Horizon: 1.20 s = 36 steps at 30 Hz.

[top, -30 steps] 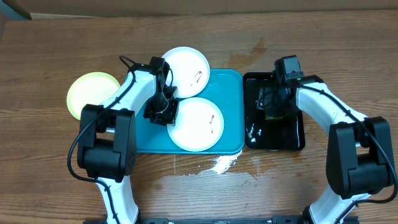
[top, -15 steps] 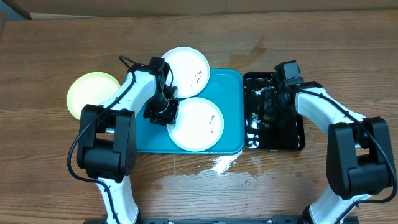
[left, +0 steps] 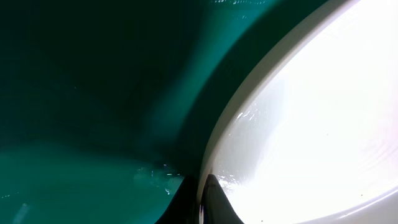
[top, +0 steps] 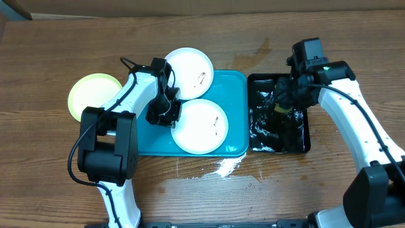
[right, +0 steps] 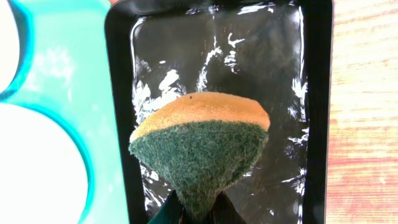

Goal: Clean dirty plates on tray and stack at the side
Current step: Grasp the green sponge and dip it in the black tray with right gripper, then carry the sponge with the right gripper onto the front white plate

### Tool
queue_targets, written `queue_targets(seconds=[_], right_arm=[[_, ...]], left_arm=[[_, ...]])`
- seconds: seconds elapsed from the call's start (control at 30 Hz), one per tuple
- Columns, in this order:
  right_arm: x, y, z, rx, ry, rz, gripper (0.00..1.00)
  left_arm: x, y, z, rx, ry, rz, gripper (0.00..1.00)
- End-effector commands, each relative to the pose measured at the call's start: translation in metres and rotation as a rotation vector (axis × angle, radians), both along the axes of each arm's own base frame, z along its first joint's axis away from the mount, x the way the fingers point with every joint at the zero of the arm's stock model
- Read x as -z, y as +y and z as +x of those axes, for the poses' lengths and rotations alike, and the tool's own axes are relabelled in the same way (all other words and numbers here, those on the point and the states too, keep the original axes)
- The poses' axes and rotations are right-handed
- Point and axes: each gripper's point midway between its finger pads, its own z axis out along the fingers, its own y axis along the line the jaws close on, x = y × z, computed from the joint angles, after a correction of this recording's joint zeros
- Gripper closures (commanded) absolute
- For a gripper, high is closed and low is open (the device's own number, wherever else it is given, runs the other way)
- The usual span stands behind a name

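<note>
Left jaws: closed on white plate point(top: 201, 126) rim, on turquoise tray point(top: 235, 114) | Right jaws: closed on sponge point(right: 199, 149), held over black tray point(right: 249, 56)

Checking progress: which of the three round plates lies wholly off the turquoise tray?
The lime-green plate, on the wooden table left of the turquoise plastic tray. The near white plate lies on the tray; the far white plate overhangs its rim.
</note>
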Motion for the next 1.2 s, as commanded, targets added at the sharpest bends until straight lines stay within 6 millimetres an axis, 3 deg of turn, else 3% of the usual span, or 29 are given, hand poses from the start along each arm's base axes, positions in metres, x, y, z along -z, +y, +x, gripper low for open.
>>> queue_targets(seconds=[0.0, 0.33, 0.43, 0.7, 0.87, 1.03, 1.17], right_arm=[[-0.007, 0.011, 0.000, -0.021, -0.004, 0.053, 0.96], [-0.006, 0.017, -0.005, -0.016, 0.020, 0.089, 0.96], [0.000, 0.006, 0.000, 0.043, 0.003, 0.037, 0.96], [0.009, 0.012, -0.024, 0.046, 0.109, 0.057, 0.96], [0.010, 0.016, -0.029, 0.082, 0.132, 0.070, 0.96], [0.010, 0.028, -0.043, 0.108, 0.203, 0.142, 0.96], [0.002, 0.058, -0.047, 0.020, 0.217, 0.271, 0.96]], left_arm=[[0.002, 0.004, -0.003, 0.004, 0.002, 0.019, 0.96], [0.003, 0.004, 0.001, -0.022, -0.008, 0.021, 0.96], [0.003, 0.004, 0.002, -0.042, -0.010, 0.023, 0.96], [0.004, 0.002, 0.010, -0.124, -0.029, 0.028, 0.96], [0.004, 0.000, 0.012, -0.150, -0.034, 0.029, 0.96], [0.004, 0.001, 0.011, -0.175, -0.025, 0.033, 0.96], [0.004, -0.001, 0.011, -0.184, -0.022, 0.027, 0.96]])
